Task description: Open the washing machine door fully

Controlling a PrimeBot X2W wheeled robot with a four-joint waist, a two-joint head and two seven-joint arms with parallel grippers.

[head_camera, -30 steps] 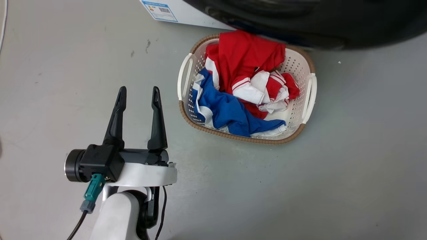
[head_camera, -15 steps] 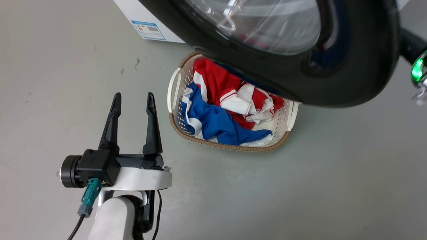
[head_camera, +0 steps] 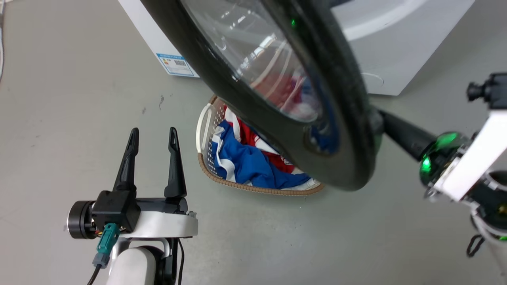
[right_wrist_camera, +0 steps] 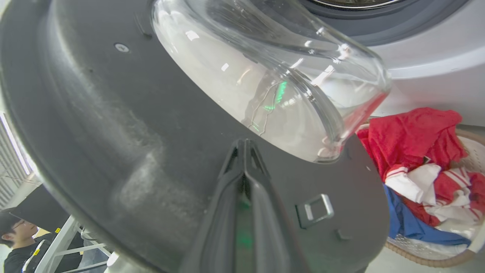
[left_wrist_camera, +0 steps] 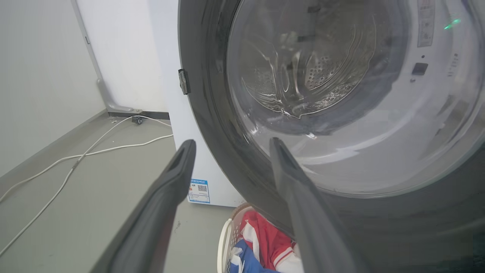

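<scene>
So the washing machine door stands well out from the washing machine. In the head view it runs as a big black slab from the top centre down towards the middle right, with the glass bowl catching reflections. It hangs right over a cream laundry basket on the grey floor, which has blue and red clothes in it. A blue label sits low on the machine at upper left.

The left gripper is at lower left, fingers spread wide with nothing between them and well clear of the door. From its own wrist camera the tips frame the door's black rim and the drum shows through the glass.

The right gripper comes in from the right edge. In the right wrist view its two fingers are pressed flat together, gripping nothing, tips against the door's dull black inner face just below the glass bulge. A metal latch loop sits just to the right of the fingers. A person is in that view's bottom left corner.
</scene>
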